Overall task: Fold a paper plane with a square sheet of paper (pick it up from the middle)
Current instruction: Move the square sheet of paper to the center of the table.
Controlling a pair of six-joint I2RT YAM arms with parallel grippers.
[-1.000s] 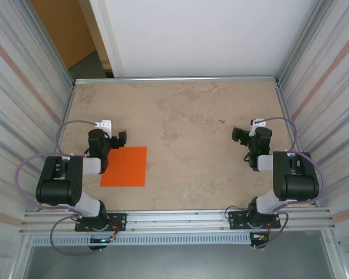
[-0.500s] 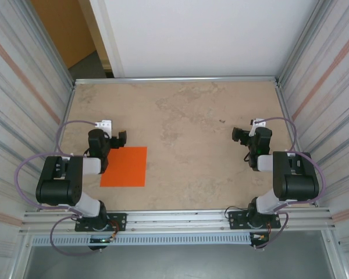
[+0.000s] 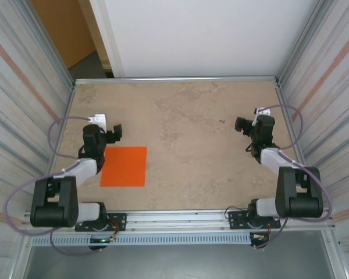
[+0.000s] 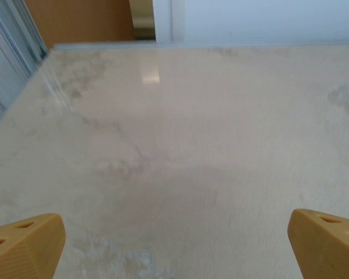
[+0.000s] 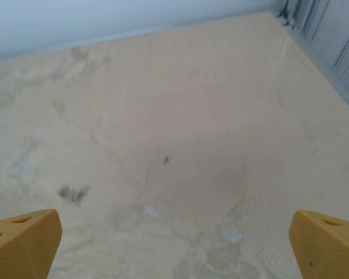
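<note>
Keeping the yellow plastic fingers point(image 4: 24, 247) of the left gripper point(image 3: 115, 132) spread fully apart, with nothing between them except bare surface. Doing the same at the right gripper point(image 3: 242, 124): standing wide open, gripping nothing.

Hanging the left gripper above the beige mottled bench point(image 3: 192, 116) near its left edge, just beyond the far edge of the thin bright orange square sheet of paper point(image 3: 124, 166). Hanging the right gripper near the right edge of the bench, well apart from that sheet.

Lying flat toward the near left corner of the bench, unfolded and touched by neither gripper.

Judging the task as not yet begun: no crease made, no picking up from the middle, and all folding toward the paper plane remaining to do.

Finding no brand, label or readable writing anywhere on the paper, the bench or the arms.
</note>
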